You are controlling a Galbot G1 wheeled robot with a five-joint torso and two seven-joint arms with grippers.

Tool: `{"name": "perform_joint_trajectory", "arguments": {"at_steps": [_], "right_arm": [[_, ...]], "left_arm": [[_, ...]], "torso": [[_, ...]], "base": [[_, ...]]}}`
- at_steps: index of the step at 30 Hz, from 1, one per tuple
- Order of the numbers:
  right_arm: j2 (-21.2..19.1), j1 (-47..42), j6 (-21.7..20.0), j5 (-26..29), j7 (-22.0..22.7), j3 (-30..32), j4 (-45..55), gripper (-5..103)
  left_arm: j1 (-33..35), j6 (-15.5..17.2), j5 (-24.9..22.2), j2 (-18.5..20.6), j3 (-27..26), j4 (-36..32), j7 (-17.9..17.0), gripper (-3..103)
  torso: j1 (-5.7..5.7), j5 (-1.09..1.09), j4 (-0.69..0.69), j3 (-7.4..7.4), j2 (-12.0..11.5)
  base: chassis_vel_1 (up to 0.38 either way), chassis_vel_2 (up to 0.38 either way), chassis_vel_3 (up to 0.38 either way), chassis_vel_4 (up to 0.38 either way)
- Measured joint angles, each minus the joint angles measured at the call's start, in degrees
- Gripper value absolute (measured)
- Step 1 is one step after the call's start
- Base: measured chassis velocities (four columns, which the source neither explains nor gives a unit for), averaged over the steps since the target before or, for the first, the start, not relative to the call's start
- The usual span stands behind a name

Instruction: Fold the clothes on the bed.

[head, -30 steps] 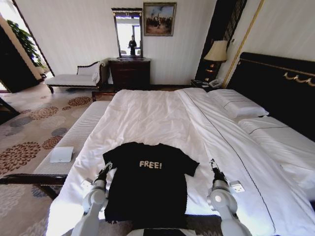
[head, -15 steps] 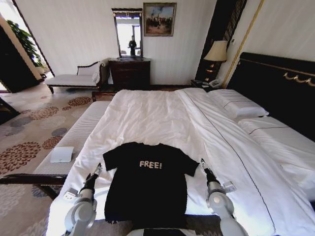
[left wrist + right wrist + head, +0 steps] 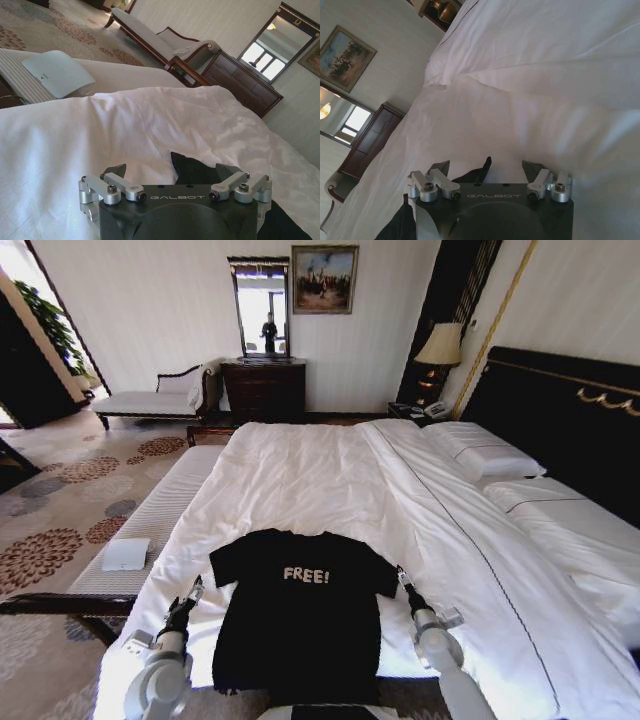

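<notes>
Each gripper, left and right, is built with a black body marked "GALBOT" (in pale letters), flanked by silver linkage brackets with dark screws; black fingertips project beyond.

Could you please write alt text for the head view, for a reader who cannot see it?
A black T-shirt with white "FREE!" lettering lies flat on the white duvet at the near edge of a large bed. The left gripper and right gripper flank its sleeves, jaws open.

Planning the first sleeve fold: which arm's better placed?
Right, marginally. The right gripper sits open at the shirt's sleeve tip; the left gripper, also open, is slightly off its sleeve.
</notes>
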Motion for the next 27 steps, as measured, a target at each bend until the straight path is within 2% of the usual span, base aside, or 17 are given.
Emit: {"name": "perform_joint_trajectory", "arguments": {"at_steps": [1,3,4,7,8,11,13,16,19,22,27], "right_arm": [[0.07,0.02,0.32,0.19,-0.79,0.07,-0.28,83],[0.22,-0.01,0.63,0.36,-1.93,0.09,-0.26,72],[0.22,-0.01,0.63,0.36,-1.93,0.09,-0.26,72],[0.49,0.04,0.69,0.3,-2.2,-0.21,0.48,55],[0.49,0.04,0.69,0.3,-2.2,-0.21,0.48,55],[0.66,0.41,0.72,-0.85,-2.15,-0.73,0.66,39],[0.67,0.58,0.77,-1.29,-2.01,-0.87,0.5,39],[0.65,0.89,0.94,-2.46,-1.1,-1.13,0.05,23],[0.61,0.89,1.06,-2.75,-0.91,-1.19,0.07,18],[0.48,0.51,2.36,-4.19,-0.68,-1.42,1.18,3],[0.44,-0.64,4.19,-5.97,-0.8,-2.61,5.78,0]], "left_arm": [[0.06,-0.08,0.31,-0.13,0.23,0.04,-0.01,100],[0.08,-0.23,1.01,-0.46,0.62,0.13,-0.06,100],[0.08,-0.23,1.01,-0.46,0.62,0.13,-0.06,100],[0.06,-0.4,1.94,-0.91,1.11,0.31,-0.12,100],[0.06,-0.4,1.94,-0.91,1.11,0.31,-0.12,100],[0.33,-0.65,2.45,-1.33,1.31,0.37,-0.16,100],[0.49,-0.73,2.47,-1.39,1.3,0.37,-0.16,100],[0.91,-0.99,2.47,-1.44,0.83,0.35,-0.18,100],[1.05,-1.13,2.46,-1.46,0.67,0.35,-0.19,100],[1.39,-1.47,2.51,-1.74,0.58,0.36,-0.19,100],[1.84,-1.86,2.9,-2.08,0.73,0.38,-0.18,100]], "torso": [[0.0,0.0,-0.01,0.0,0.0],[0.0,0.01,-0.01,0.01,-0.01],[0.0,0.01,-0.01,0.01,-0.01],[0.0,0.01,-0.01,0.01,0.0],[0.0,0.01,-0.01,0.01,0.0],[0.0,0.01,0.0,0.01,0.0],[0.0,0.01,0.0,0.01,0.0],[0.0,0.02,0.0,0.01,0.0],[0.0,0.01,0.0,0.01,-0.01],[0.0,0.0,0.0,0.01,0.0],[0.0,0.0,-0.01,0.01,0.0]], "base": [[0.0,0.0,0.0,0.0],[0.0,0.0,0.0,0.0],[0.0,0.0,0.0,0.0],[0.0,0.0,0.0,0.0],[0.0,0.0,0.0,0.0],[0.0,0.0,0.0,0.0],[0.0,0.0,0.0,0.0],[0.0,0.0,0.0,0.0],[0.0,0.0,0.0,0.0],[0.0,0.0,0.0,0.0],[0.0,0.0,0.0,0.0]]}}
